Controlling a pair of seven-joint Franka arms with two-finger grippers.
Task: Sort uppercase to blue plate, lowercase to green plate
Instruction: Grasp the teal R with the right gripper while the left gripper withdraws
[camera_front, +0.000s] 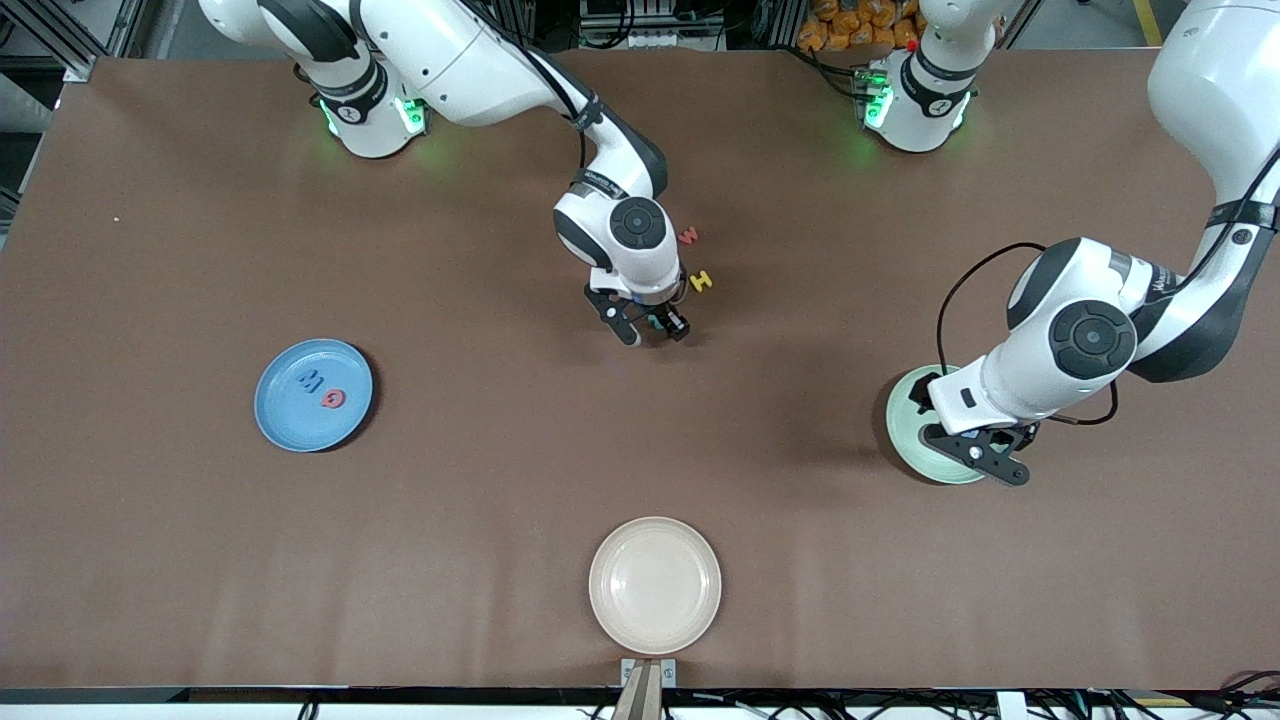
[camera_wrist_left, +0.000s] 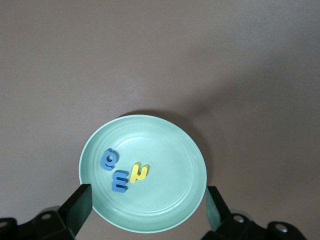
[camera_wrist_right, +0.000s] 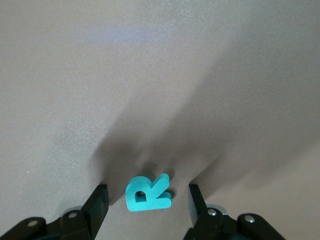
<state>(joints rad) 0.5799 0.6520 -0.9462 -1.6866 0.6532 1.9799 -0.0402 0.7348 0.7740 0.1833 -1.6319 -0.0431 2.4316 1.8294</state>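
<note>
The teal R (camera_wrist_right: 148, 194) lies flat on the table between the fingers of my right gripper (camera_wrist_right: 147, 201), which stands open with a gap on each side of the letter. In the front view that gripper (camera_front: 655, 330) is low at the table's middle. The yellow H (camera_front: 702, 281) and red w (camera_front: 688, 236) lie beside it, farther from the camera. The blue plate (camera_front: 290, 420) holds a blue M (camera_front: 311, 379) and red Q (camera_front: 333, 399). My left gripper (camera_wrist_left: 147, 200) hangs open and empty over the green plate (camera_wrist_left: 170, 205), which holds a blue a (camera_wrist_left: 109, 159), a blue e-shaped letter (camera_wrist_left: 120, 181) and a yellow n (camera_wrist_left: 139, 172).
A cream-white plate (camera_front: 655, 585) sits near the table's front edge, in the middle. The green plate (camera_front: 910, 425) is toward the left arm's end and the blue plate toward the right arm's end. Bare brown table lies between them.
</note>
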